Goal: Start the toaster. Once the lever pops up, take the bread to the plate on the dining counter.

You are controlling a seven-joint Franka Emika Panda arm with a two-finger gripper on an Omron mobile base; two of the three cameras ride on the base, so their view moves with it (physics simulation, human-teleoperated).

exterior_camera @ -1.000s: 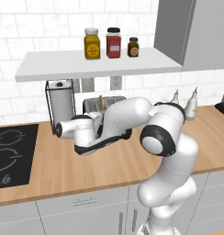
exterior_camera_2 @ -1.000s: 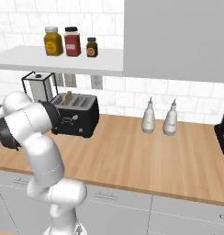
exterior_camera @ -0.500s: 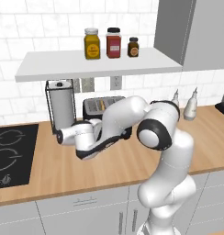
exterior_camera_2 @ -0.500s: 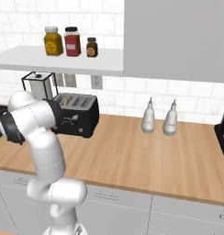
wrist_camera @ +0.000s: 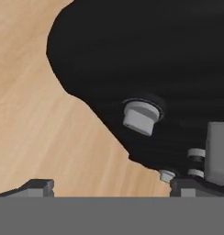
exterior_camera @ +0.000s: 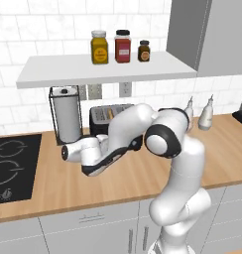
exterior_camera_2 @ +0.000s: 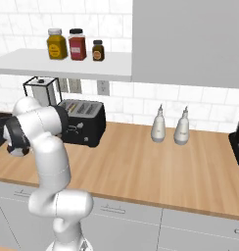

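Claw [wrist_camera: 109,186] is wide open with nothing in it, both fingertips poking up at the bottom edge of the hand view and bare wood between them. What matters for the next move: the toaster [wrist_camera: 150,73] fills the upper right of that view, its black front close ahead and off to the right of the claw's centre. A pale knob [wrist_camera: 140,117] sits mid-frame, and a grey slab at the right edge [wrist_camera: 218,153] is probably the lever, just above the right fingertip. The lever is already down, so I'd guess the claw needs to move off and up. From the left base view, the toaster [exterior_camera: 105,116] stands on the wooden surface [exterior_camera: 53,186] behind the arm. Bread isn't clear to me.
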